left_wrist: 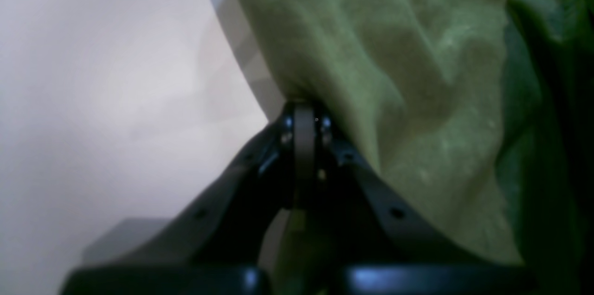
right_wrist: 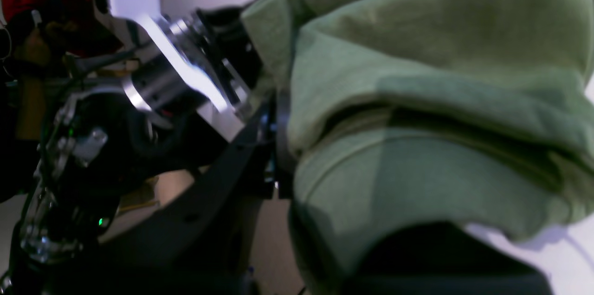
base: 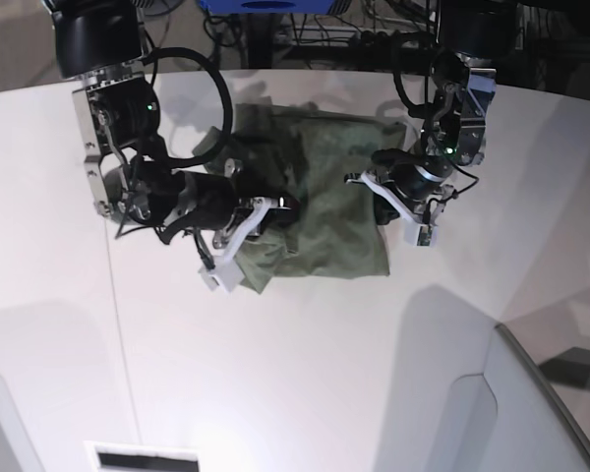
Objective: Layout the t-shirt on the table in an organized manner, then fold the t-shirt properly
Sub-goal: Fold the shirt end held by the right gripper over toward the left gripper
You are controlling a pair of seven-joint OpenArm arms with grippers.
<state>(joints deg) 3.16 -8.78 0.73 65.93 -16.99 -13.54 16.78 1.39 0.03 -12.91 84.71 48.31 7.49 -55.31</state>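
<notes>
Olive-green soft fabric t-shirt (base: 324, 211) bunched into a rumpled block on the far half of the large white smooth table (base: 275, 364), between the two arms. Left gripper (left_wrist: 304, 109) clamped tight on a fold of cloth at the shirt's right edge; fabric rising from the tips in the left wrist view, bare tabletop to its left. Right gripper (right_wrist: 278, 142) also pinched closed on the shirt, near its middle; thick layered folds draped over the black fingers (right_wrist: 222, 169). Grey-white angled panel (base: 541, 403) at the near right corner, well apart from the shirt.
</notes>
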